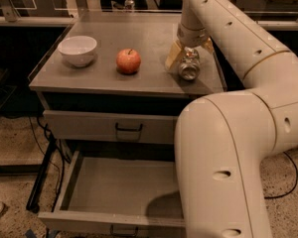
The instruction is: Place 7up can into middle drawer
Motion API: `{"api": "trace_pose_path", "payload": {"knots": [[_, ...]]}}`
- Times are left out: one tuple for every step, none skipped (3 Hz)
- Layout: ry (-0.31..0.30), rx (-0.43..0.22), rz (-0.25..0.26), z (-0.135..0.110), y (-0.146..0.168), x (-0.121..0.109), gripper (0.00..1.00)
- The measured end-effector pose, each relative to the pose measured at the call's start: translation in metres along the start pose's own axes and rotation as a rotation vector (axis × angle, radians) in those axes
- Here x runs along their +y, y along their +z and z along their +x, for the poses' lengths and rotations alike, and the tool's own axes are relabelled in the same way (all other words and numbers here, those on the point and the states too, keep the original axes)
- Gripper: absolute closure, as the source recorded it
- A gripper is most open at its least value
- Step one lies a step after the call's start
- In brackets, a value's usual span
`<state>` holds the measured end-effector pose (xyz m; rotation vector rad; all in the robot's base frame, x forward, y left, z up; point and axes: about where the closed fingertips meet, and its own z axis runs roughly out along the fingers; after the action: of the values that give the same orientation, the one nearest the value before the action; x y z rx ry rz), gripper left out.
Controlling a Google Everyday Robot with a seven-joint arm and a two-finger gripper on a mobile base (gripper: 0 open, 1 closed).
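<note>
The 7up can (188, 69), silver with its top turned towards the camera, is tilted at the right side of the cabinet top (104, 78). My gripper (189, 53) reaches down from above, its tan fingers (173, 56) on either side of the can and closing on it. The middle drawer (67, 183) is pulled out below, wide and grey, and nothing shows in it. Its black handle (124, 230) is at the bottom edge. My arm (223, 167) hides the drawer's right part.
A red apple (128, 60) and a white bowl (78, 49) stand on the cabinet top left of the can. The upper grey drawer front (84, 125) with its black handle (128, 129) is closed. Cables (39, 143) hang at the cabinet's left.
</note>
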<state>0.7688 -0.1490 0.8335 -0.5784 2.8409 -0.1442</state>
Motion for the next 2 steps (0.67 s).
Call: {"api": "trace_pose_path", "payload": {"knots": [[0.0, 0.0, 0.0, 0.0, 0.0, 0.0, 0.39], [0.0, 0.0, 0.0, 0.0, 0.0, 0.0, 0.63]]}}
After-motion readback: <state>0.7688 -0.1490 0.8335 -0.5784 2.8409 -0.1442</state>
